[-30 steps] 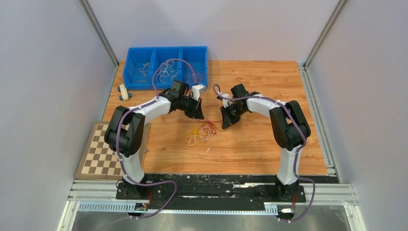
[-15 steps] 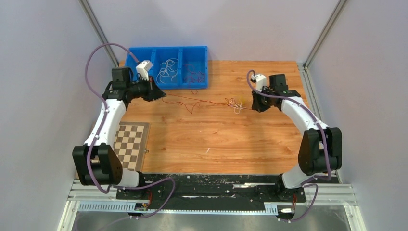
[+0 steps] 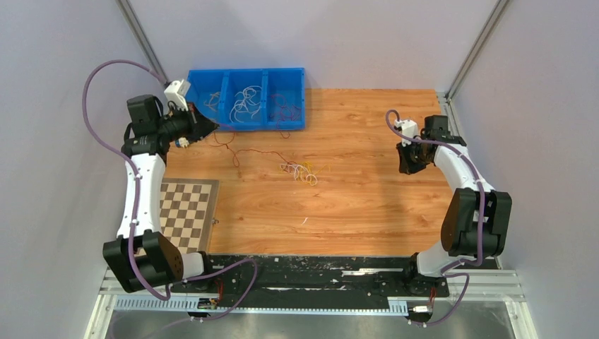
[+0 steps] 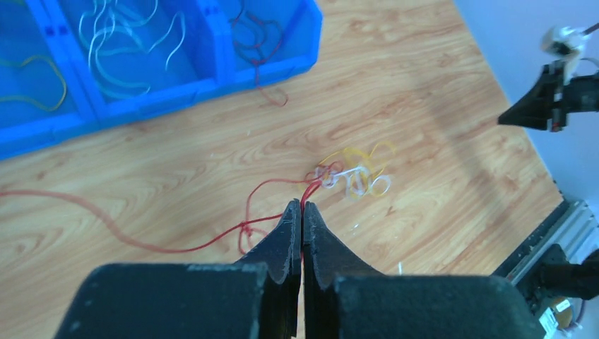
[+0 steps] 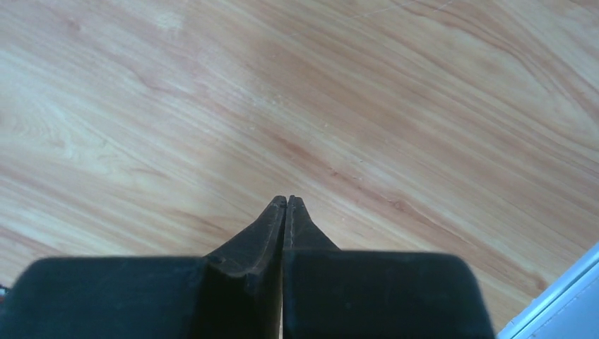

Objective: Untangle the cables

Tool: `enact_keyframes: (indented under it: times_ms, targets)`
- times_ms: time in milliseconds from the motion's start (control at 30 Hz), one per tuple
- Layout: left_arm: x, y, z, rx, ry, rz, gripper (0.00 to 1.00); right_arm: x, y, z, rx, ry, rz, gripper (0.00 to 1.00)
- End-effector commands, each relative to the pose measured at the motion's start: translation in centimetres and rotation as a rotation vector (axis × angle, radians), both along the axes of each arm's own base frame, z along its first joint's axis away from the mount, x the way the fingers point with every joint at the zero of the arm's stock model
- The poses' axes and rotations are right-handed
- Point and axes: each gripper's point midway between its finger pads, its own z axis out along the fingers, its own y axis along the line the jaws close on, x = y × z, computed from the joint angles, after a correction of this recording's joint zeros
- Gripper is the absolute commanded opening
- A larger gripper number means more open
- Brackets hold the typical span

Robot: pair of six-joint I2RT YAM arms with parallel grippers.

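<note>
My left gripper [image 3: 210, 128] is at the far left, by the blue bin's front left corner. In the left wrist view it [image 4: 302, 205] is shut on a red cable [image 4: 311, 189]. That red cable [image 3: 256, 152] trails across the table to a small tangle of white, yellow and red cables [image 3: 302, 171] near the table's middle. The tangle also shows in the left wrist view [image 4: 351, 178]. A second red strand [image 4: 141, 244] loops off to the left. My right gripper [image 3: 407, 168] is far right, apart from the tangle. In the right wrist view it [image 5: 286, 200] is shut on nothing over bare wood.
A blue three-compartment bin [image 3: 244, 124] at the back left holds sorted tan, white and red cables, and also shows in the left wrist view [image 4: 176, 90]. A checkerboard [image 3: 185, 212] lies at the left edge. A small white scrap [image 3: 305, 221] lies near the front.
My left gripper has pulled further back and left with the red cable. My right gripper has let go of the tangle and moved right. The tangle has slid left toward the table's middle.
</note>
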Motion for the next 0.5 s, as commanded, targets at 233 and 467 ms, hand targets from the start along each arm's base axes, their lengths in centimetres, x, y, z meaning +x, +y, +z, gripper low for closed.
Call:
enact_keyframes:
  times_ms: [233, 467]
  targets:
    - [-5.2, -6.1, 14.7, -0.109, -0.302, -0.253, 0.00, 0.7, 8.0, 8.2, 0.355, -0.173, 0.281, 0.80]
    - [-6.1, -8.3, 13.8, -0.151, -0.271, -0.305, 0.00, 1.5, 19.9, 11.1, 0.421, -0.432, 0.617, 0.95]
